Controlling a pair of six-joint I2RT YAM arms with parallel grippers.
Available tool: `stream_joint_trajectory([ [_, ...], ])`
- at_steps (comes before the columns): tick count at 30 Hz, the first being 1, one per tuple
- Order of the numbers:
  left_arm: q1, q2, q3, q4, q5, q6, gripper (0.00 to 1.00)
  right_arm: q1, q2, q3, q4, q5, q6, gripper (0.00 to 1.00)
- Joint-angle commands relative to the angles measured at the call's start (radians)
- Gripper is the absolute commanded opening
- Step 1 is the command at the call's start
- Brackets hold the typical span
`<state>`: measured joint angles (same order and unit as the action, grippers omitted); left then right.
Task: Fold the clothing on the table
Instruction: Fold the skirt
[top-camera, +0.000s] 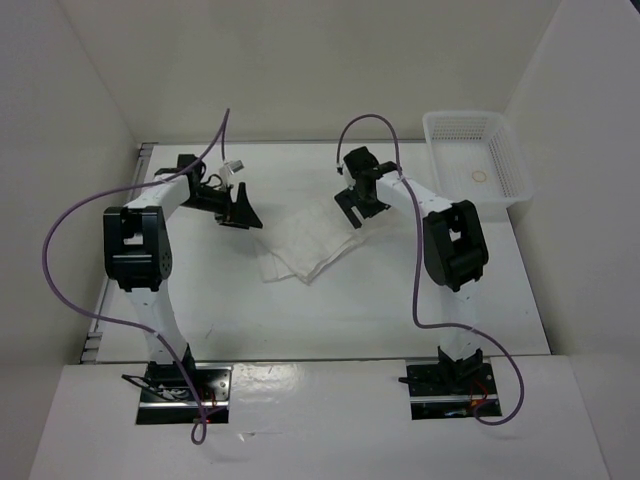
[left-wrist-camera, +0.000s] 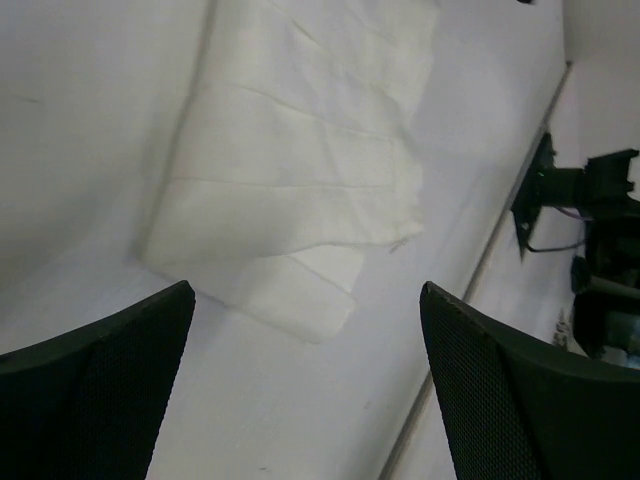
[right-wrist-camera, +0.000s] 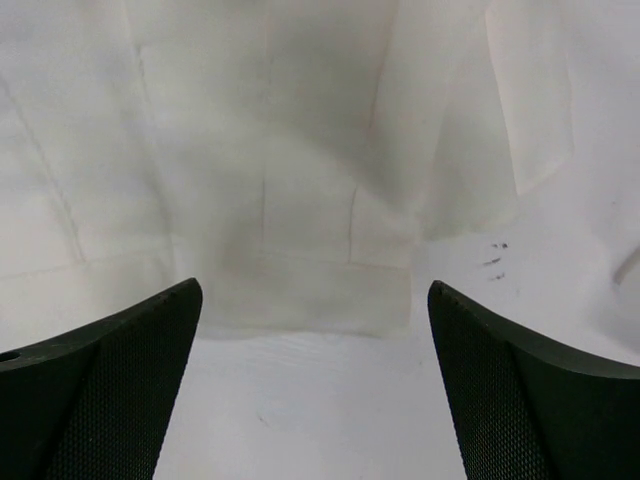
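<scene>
The clothing (top-camera: 308, 246), a white pleated skirt, lies crumpled and partly doubled over in the middle of the table (top-camera: 400, 300). My left gripper (top-camera: 240, 212) hovers just off its far-left corner, open and holding nothing. My right gripper (top-camera: 357, 208) hangs at its far-right edge, also open. In the left wrist view the skirt (left-wrist-camera: 300, 160) spreads beyond the open gripper (left-wrist-camera: 306, 292), with one folded corner nearest the fingers (left-wrist-camera: 100, 390). In the right wrist view the skirt (right-wrist-camera: 300, 170) fills the upper half, its edge lying between the wide-apart fingertips (right-wrist-camera: 150, 360) of the gripper (right-wrist-camera: 315, 287).
A white mesh basket (top-camera: 478, 155) stands at the table's far right corner with a small ring-like thing inside. White walls enclose the back and sides. A grey rail (left-wrist-camera: 480, 270) runs along the table edge, with dark arm hardware (left-wrist-camera: 595, 200) beyond it.
</scene>
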<state>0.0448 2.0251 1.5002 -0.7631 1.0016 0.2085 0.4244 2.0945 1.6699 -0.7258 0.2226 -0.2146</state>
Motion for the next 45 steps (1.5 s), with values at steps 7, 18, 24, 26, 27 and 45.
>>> stream_joint_trajectory([
  [7,0.037,0.153,0.058,0.075,-0.190,-0.003,0.99,-0.007,-0.102,-0.039,-0.009,-0.034,-0.009,0.97],
  [18,-0.025,0.254,0.081,0.084,-0.211,-0.003,0.97,-0.007,-0.102,-0.048,-0.009,-0.043,-0.009,0.97],
  [24,-0.034,0.254,0.071,0.064,-0.233,0.006,0.97,0.002,-0.082,-0.039,-0.018,-0.062,-0.009,0.97],
  [26,-0.034,0.254,0.060,0.053,-0.244,0.006,0.95,0.013,-0.082,-0.030,-0.027,-0.072,-0.009,0.97],
  [27,-0.034,0.254,0.060,0.053,-0.244,0.006,0.95,0.022,-0.071,-0.030,-0.027,-0.081,-0.009,0.97],
  [45,-0.043,0.234,0.042,0.007,-0.307,0.015,0.95,0.073,0.031,0.177,-0.106,-0.390,0.000,0.97],
])
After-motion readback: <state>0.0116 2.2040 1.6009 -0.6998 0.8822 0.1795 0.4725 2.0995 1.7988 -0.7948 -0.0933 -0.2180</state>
